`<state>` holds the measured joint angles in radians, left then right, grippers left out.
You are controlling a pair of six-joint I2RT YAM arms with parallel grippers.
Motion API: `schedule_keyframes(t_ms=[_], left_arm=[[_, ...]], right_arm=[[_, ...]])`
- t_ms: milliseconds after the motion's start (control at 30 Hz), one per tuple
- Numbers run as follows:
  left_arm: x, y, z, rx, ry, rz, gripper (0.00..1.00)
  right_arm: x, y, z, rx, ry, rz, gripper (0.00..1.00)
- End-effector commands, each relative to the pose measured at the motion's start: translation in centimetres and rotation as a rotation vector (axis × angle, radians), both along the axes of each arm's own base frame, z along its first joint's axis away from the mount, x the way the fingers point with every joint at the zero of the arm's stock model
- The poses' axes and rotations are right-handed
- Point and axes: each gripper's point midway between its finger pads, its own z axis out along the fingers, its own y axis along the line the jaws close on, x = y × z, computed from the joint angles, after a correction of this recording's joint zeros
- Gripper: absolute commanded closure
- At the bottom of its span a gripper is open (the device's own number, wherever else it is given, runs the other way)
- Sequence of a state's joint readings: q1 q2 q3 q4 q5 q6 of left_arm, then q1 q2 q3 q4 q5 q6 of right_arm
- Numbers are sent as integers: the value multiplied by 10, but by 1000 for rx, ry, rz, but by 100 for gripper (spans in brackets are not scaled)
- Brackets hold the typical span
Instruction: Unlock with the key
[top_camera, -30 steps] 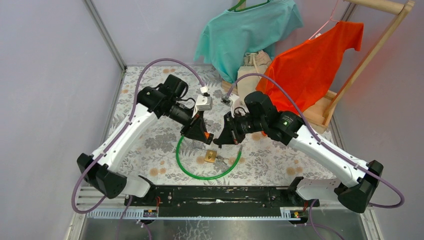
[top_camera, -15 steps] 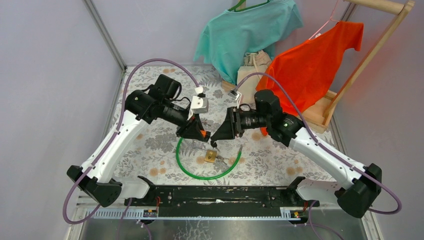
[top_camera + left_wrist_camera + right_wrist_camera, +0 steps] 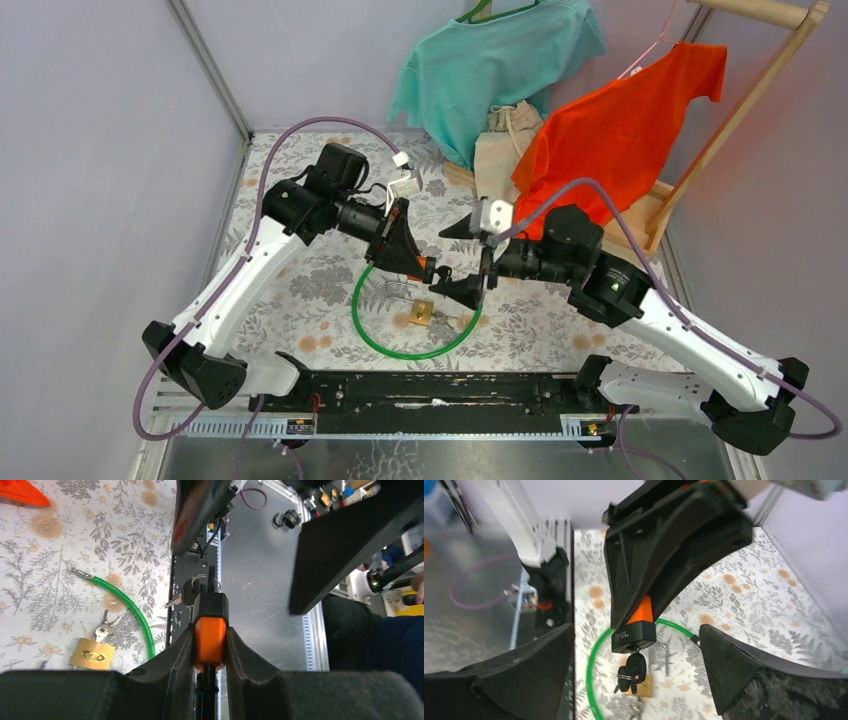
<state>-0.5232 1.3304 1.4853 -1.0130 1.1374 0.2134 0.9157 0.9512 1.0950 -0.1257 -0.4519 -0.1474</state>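
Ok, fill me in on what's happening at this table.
The left hand is shut on an orange and black key fob, held in the air with keys dangling under it. The right hand is open and faces the fob without touching it. The brass padlock lies on the table inside the green cable loop, with neither hand on it.
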Motion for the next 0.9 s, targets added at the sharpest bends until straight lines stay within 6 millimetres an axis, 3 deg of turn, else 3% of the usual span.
schedule_keyframes(t_ms=[0, 333, 400, 600, 733, 833, 867], left_arm=[[-4, -5, 19, -78, 59, -31, 100], [-2, -6, 20, -80, 75, -28, 100], [-2, -5, 23, -87, 82, -27, 100], [-3, -5, 22, -87, 103, -26, 100], [-4, -4, 21, -85, 108, -26, 98], [-1, -4, 20, -80, 106, -14, 78], [0, -2, 20, -77, 100, -11, 64]], right_arm=[[7, 8, 2, -97, -325, 28, 1], [11, 26, -9, -234, -533, -30, 0], [11, 28, -7, -245, -572, -54, 4], [19, 26, 3, -250, -637, -148, 41], [17, 25, 12, -208, -653, -170, 56], [16, 26, 14, -198, -638, -176, 70], [17, 25, 12, -203, -623, -183, 74]])
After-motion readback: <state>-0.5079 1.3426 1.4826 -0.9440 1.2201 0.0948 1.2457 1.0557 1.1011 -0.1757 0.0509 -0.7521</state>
